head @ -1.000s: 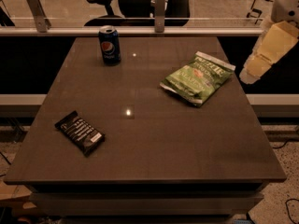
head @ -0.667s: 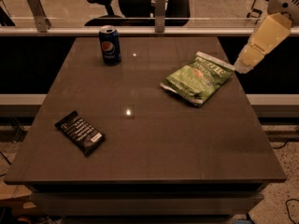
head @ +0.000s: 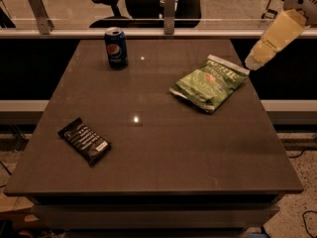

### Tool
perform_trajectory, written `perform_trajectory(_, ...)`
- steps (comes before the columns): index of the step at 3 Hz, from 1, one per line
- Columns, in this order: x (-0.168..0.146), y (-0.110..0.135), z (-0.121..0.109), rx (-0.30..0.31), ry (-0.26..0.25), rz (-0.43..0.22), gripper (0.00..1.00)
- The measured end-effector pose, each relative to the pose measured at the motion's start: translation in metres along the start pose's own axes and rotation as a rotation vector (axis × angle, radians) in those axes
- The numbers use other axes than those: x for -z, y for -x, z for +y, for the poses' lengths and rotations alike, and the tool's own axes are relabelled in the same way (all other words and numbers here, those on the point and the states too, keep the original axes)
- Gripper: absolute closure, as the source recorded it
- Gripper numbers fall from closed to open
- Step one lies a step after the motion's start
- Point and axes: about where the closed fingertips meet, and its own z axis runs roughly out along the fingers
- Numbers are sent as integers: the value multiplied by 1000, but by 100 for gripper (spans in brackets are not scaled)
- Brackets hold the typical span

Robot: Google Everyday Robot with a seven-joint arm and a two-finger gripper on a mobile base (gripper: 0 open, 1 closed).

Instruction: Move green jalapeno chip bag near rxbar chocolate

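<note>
Your tool [head: 253,62] hung at the upper right, at the end of the cream-coloured arm. It showed just past the right edge of the surface [head: 163,157] and close beside the white top edge of the green jalapeno chip bag [head: 209,82], with a small gap between them. You could not tell whether it was wide or narrow, and nothing showed in its hold. The bag lay flat on the right side of the surface toward the back. The rxbar chocolate [head: 84,140] lay well apart from it at the front left, and the Pepsi can [head: 116,47] stood upright at the back left. By the look of it you were in the approach, with the grasp not yet made and the bag nowhere near its goal. The next move probably called for bringing the tool over the bag and down onto a crinkled part it could pinch. After that came a lift and a long diagonal carry to the black bar, keeping clear of the can.
</note>
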Motion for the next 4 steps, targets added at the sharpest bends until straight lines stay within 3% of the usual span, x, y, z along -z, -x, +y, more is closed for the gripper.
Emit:
perform_trajectory(1, -1, 6, -1, 29, 38, -7, 0)
perform_trajectory(2, -1, 14, -18, -48, 99, -96, 0)
perform_trajectory(3, -4, 29, -21, -248, 213, -226, 0)
perform_trajectory(4, 3, 41, -20, -430, 266, -278, 0)
